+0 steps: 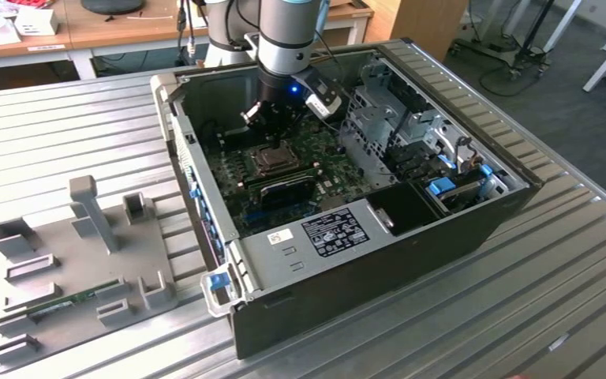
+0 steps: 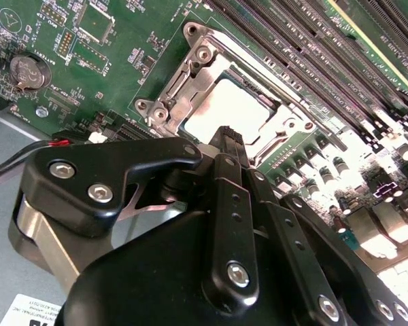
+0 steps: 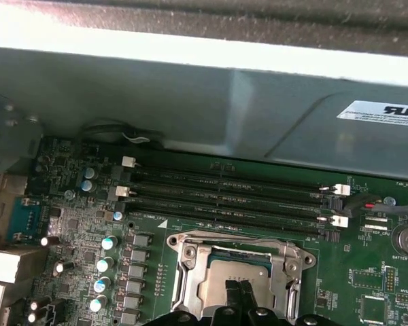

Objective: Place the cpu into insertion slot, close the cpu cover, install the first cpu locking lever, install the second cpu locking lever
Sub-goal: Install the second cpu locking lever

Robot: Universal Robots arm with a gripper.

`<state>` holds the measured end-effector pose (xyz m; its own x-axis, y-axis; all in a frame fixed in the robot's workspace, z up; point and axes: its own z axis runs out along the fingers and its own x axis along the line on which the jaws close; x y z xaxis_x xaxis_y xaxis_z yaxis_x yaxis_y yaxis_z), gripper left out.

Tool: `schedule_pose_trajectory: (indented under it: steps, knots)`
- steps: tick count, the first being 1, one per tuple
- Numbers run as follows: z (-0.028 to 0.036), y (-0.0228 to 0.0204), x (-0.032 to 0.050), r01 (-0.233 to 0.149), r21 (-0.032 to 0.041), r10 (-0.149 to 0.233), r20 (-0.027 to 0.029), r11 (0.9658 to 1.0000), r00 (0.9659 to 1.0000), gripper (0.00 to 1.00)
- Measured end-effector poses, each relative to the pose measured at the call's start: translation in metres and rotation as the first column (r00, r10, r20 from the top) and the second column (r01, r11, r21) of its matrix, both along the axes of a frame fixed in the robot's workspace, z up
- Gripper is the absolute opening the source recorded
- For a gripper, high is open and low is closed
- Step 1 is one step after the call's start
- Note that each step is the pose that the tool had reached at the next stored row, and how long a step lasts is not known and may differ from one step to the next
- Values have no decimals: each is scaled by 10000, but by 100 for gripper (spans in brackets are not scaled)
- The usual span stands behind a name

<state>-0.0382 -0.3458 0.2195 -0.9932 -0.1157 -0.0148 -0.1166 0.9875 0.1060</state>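
Note:
The cpu (image 2: pixel 224 109) lies in the insertion slot (image 1: pixel 274 160) on the green motherboard, its silvery top showing. The cpu cover (image 3: pixel 190 272) lies flat around the cpu (image 3: pixel 217 285) as a metal frame. My gripper (image 2: pixel 230 134) hangs just above the socket with its black fingers together and nothing between them. In the first wrist view the gripper (image 3: pixel 239 291) has its tips over the chip's near edge. In the exterior view the gripper (image 1: pixel 268 130) reaches down into the open computer case. I cannot tell how the locking levers stand.
Long black memory slots (image 3: pixel 224 197) run beside the socket, with the case wall (image 3: pixel 190 102) just behind. Drive cages (image 1: pixel 409 134) fill the case toward the exterior view's right. A grey fixture tray (image 1: pixel 72 253) sits on the metal table at the exterior view's left.

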Motion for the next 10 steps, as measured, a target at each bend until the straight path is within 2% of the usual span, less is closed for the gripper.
schedule_pose_trajectory:
  steps: [5,10]
  knots:
    - [4,0,0,-12,0,12,0,10000,10000,11]
    - [59,0,0,-12,0,12,0,10000,10000,11]
